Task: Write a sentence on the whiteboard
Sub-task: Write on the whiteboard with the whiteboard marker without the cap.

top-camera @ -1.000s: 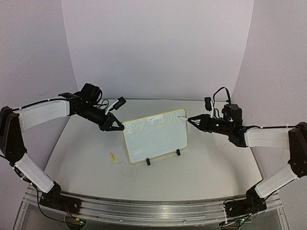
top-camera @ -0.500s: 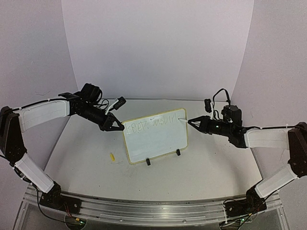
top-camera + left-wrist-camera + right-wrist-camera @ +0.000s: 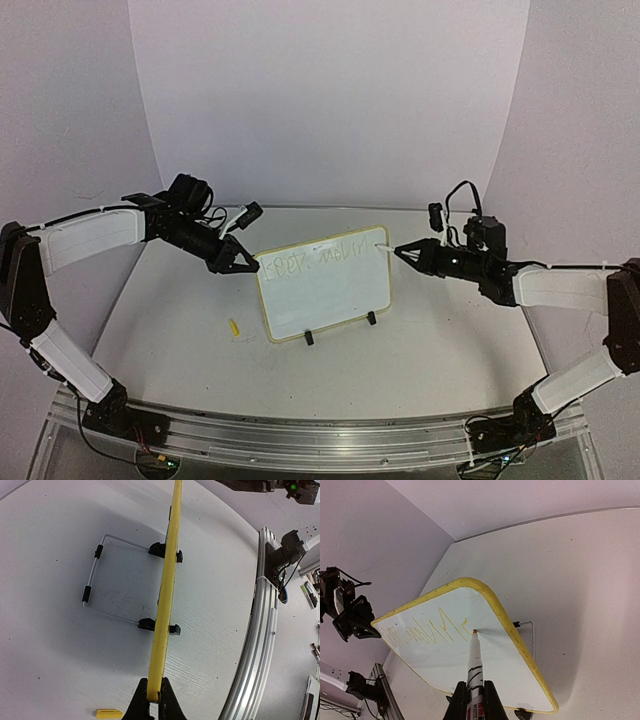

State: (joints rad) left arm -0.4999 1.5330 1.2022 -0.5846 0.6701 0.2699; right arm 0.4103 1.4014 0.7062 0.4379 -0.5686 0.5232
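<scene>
The whiteboard (image 3: 325, 285) with its yellow rim stands tilted on two black clip feet mid-table. Faint yellow scrawl, the sentence (image 3: 320, 257), runs along its top part; it shows clearer in the right wrist view (image 3: 427, 632). My left gripper (image 3: 248, 265) is shut on the board's upper left edge; the left wrist view shows the rim (image 3: 165, 600) edge-on between the jaws (image 3: 154, 700). My right gripper (image 3: 405, 253) is shut on a white marker (image 3: 475, 670), whose orange tip (image 3: 474, 631) touches the board near its upper right corner.
A yellow marker cap (image 3: 234, 327) lies on the table left of the board; it shows in the left wrist view (image 3: 109, 713) too. The board's wire stand (image 3: 107, 580) sits behind it. Curved white walls enclose the table; an aluminium rail (image 3: 300, 435) runs along the near edge.
My right gripper and marker tip have shifted slightly back and forth at the board's upper right, adding to the scrawl. The left gripper and board have not moved.
</scene>
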